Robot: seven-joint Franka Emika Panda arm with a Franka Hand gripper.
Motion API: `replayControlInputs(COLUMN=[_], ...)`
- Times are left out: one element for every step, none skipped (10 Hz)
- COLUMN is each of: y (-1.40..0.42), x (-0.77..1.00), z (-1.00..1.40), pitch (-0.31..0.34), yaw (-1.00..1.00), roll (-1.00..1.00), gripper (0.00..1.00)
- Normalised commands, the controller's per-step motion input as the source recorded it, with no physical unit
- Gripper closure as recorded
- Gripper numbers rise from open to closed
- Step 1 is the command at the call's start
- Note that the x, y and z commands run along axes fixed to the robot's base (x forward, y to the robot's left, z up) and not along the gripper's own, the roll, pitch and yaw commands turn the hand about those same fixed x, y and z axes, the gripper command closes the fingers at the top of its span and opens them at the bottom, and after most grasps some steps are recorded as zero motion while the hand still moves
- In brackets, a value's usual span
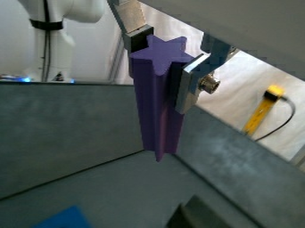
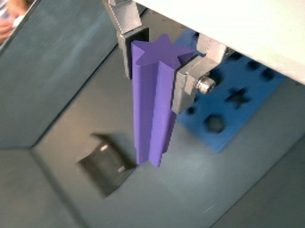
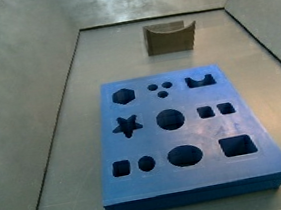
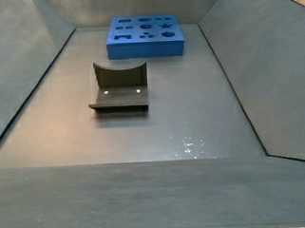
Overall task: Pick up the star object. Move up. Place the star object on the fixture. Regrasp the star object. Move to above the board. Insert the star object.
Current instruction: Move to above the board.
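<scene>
Your pincer (image 2: 159, 64) pinches the star object (image 2: 152, 107) near its top — stiff, light, ridged; grip flats, not points.

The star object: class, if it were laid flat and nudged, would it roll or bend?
Gripper holds the star object upright. It hangs straight, so probably stiff. Its ridged star section should resist rolling. Being long and slim, it would likely tip if stood on end.

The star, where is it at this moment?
The star hangs upright between the fingers of the tool, lifted clear of the floor, with the fixture and board below in a wrist view.
</scene>
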Motion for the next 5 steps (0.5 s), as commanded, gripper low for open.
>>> replayControlInputs(y=[-0.03,-0.01,0.0,0.03,0.04], x=[-0.19,-0.12,-0.1,-0.08,-0.08], z=[0.0,0.0,0.0,0.0,0.0], pitch=[-0.101,-0.092,-0.092,-0.098,-0.108], yaw=[-0.11,-0.12,-0.12,-0.12,-0.12], roll=[-1.0,-1.0,-1.0,-1.0,-1.0], gripper=[1.0,1.0,1.0,1.0,1.0])
